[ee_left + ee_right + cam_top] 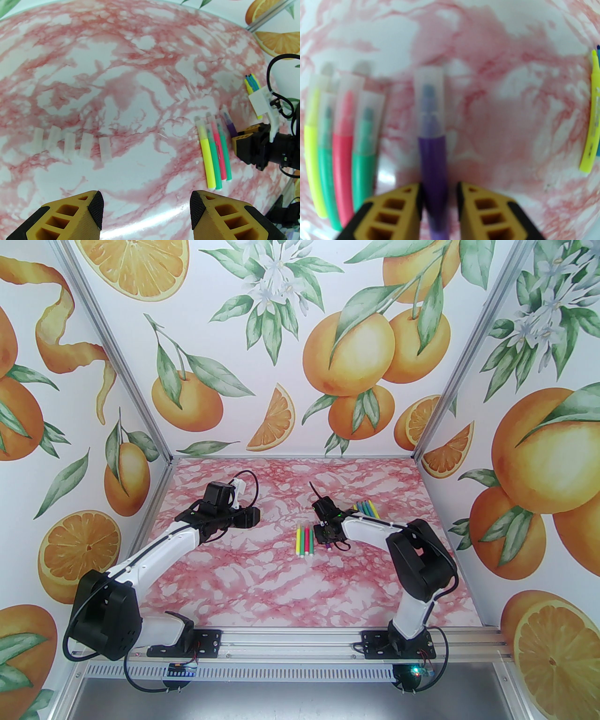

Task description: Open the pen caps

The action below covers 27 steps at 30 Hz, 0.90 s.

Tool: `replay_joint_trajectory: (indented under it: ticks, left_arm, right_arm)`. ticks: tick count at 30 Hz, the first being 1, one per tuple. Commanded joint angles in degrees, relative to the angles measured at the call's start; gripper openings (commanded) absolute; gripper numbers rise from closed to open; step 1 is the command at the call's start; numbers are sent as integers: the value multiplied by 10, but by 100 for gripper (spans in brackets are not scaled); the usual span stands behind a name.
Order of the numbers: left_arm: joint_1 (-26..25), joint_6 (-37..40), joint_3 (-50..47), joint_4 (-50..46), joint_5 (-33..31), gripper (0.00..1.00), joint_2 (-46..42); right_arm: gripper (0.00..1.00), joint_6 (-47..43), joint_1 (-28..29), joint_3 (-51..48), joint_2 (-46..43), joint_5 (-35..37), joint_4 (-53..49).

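Your right gripper [439, 187] stands astride the purple felt-tip pen [432, 164] with its jaws narrowly spread. One pad touches the barrel and a slit of the pink-and-white marbled worktop [262, 587] shows on the other side, so I judge this is not a firm pinch yet. The pen lies flat, and its pale translucent cap [430, 103] is on and points straight ahead of the fingertips. Expect the pen to be light and stiff, with a smooth round barrel that can roll or slide through the pads. Hold it on the coloured barrel behind the cap and leave the whole sleeve free. The cap looks like a thin push-fit sleeve, so the other gripper should probably take it around its middle and draw it straight off along the pen. A hard squeeze there might only clamp it tighter. Just to the left of your right gripper lies a row of four capped pens [342, 164], yellow, green, pink and green, side by side and touching. They are close enough that the left finger could nudge them as the purple one lifts. Well to its right lie the uncapped pens [591, 117], out of the way. Your left gripper [146, 199] hovers over bare worktop, spread wide and holding nothing. The five loose clear caps [69, 143] sit in a row ahead of it and to its left, apart from the pens.
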Motion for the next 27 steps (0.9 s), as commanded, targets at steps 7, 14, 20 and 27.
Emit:
replay_joint_trajectory:
  ticks: [7,14,20,27]
  left_arm:
    - [4,0,10,0,2,65,-1]
    - [3,-6,6,9,8,66,5]
    - [3,-25,-3,36,32,66,15]
    - [1,-42,-1,64,61,67,29]
  right_arm:
    - [22,5,-3,23,48,31,-28]
    - [14,-3,-4,34,49,18,-28]
    - [9,-22,-5,28,26,-16,-14]
    - [5,-41,-10,7,-36,-92,22]
